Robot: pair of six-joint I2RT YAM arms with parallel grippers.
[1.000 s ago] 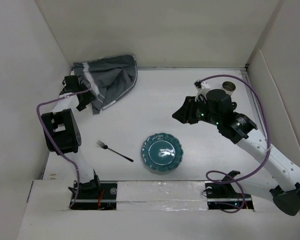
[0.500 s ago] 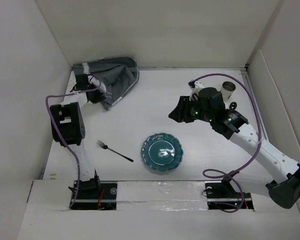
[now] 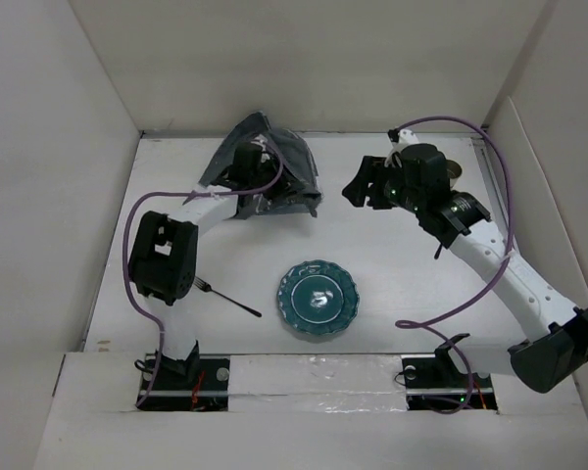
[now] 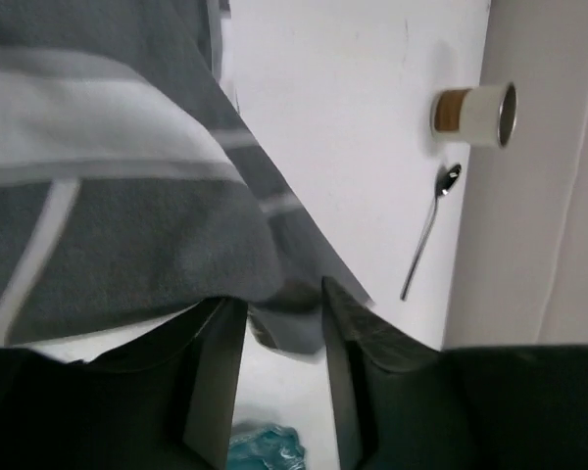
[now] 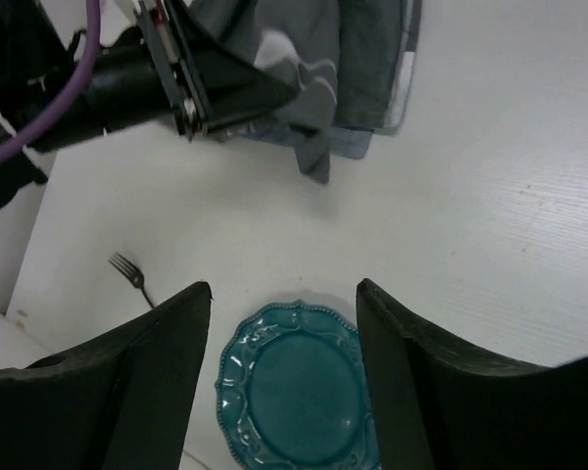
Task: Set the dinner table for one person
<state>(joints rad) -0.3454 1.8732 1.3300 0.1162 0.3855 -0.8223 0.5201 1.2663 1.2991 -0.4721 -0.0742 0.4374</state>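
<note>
The dark grey striped placemat (image 3: 274, 166) hangs bunched over the back middle of the white dinner table (image 3: 392, 274). My left gripper (image 3: 263, 183) is shut on its edge, and the cloth fills much of the left wrist view (image 4: 108, 215). My right gripper (image 3: 358, 191) is open and empty, hovering right of the placemat (image 5: 343, 59), apart from it. The teal plate (image 3: 319, 300) lies at the front middle and shows between my right fingers (image 5: 304, 392). A dark fork (image 3: 225, 297) lies left of the plate.
A white cup with a tan band (image 4: 475, 113) stands upright at the back right by the wall. A spoon (image 4: 426, 235) lies just in front of it. White walls close in the table on three sides.
My left gripper has swung the placemat from the back left corner to the back middle. My right gripper has moved toward the back of the table.
</note>
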